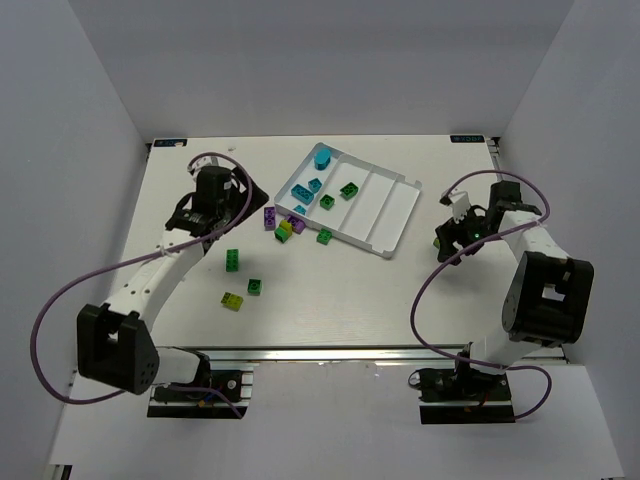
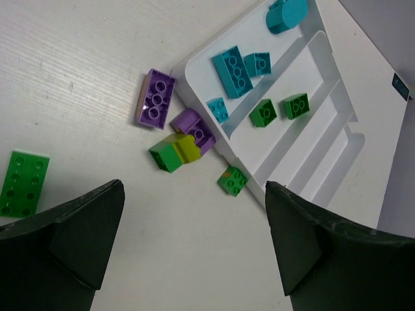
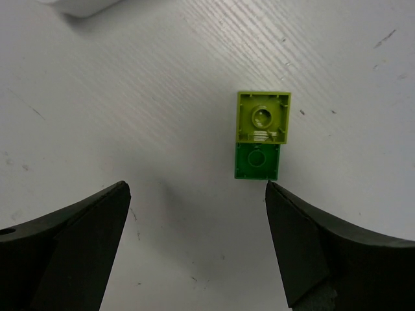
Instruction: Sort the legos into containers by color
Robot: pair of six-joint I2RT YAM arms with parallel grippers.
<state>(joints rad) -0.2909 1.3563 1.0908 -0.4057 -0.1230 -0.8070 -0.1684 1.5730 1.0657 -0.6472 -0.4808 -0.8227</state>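
The white tray lies at the back centre. Its leftmost compartment holds several cyan legos; the compartment beside it holds two green ones. Just outside the tray's near left corner lie two purple bricks, a green and yellow-green pair and a small green brick. My left gripper hangs open over bare table just short of them. My right gripper is open above the table right of the tray, with a joined yellow-green and green brick lying just beyond its right finger.
Nearer the left arm, two green bricks and a yellow-green one lie loose on the table. The tray's two right compartments hold nothing. White walls enclose the table on three sides. Purple cables loop beside both arms.
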